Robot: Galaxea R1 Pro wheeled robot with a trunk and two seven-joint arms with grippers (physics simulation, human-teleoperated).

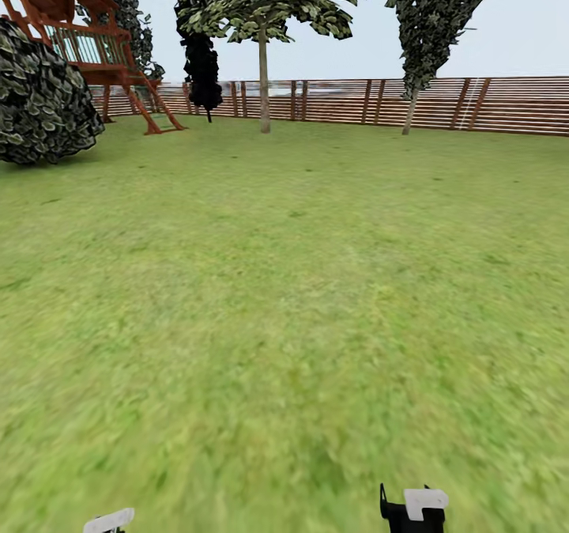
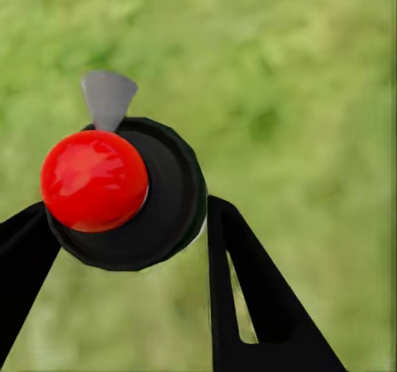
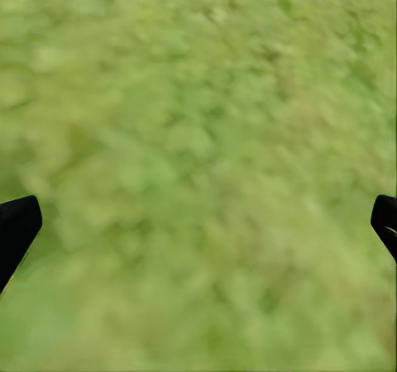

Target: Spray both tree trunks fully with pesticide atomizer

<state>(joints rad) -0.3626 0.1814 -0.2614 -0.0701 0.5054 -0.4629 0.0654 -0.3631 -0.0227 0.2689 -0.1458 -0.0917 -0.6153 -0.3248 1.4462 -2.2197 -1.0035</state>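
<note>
In the left wrist view the pesticide atomizer [image 2: 157,215], a dark round bottle with a red cap [image 2: 93,180] and a grey nozzle [image 2: 107,97], sits between the black fingers of my left gripper [image 2: 124,231], which is shut on it above blurry green grass. My right gripper [image 3: 203,223] is open, with nothing but grass between its fingertips. Low in the head view a white part of the left gripper [image 1: 109,521] and the right gripper [image 1: 415,509] peek in. Far across the lawn stand a tree with a straight bare trunk [image 1: 263,82] and a second tree with a leaning trunk [image 1: 409,110].
A brown slat fence [image 1: 474,104] closes the far side of the lawn. A wooden playset [image 1: 87,43] and a big round bush [image 1: 39,98] stand at the far left, with a near-black conifer [image 1: 201,66] beside them. Open grass [image 1: 284,296] stretches up to the trees.
</note>
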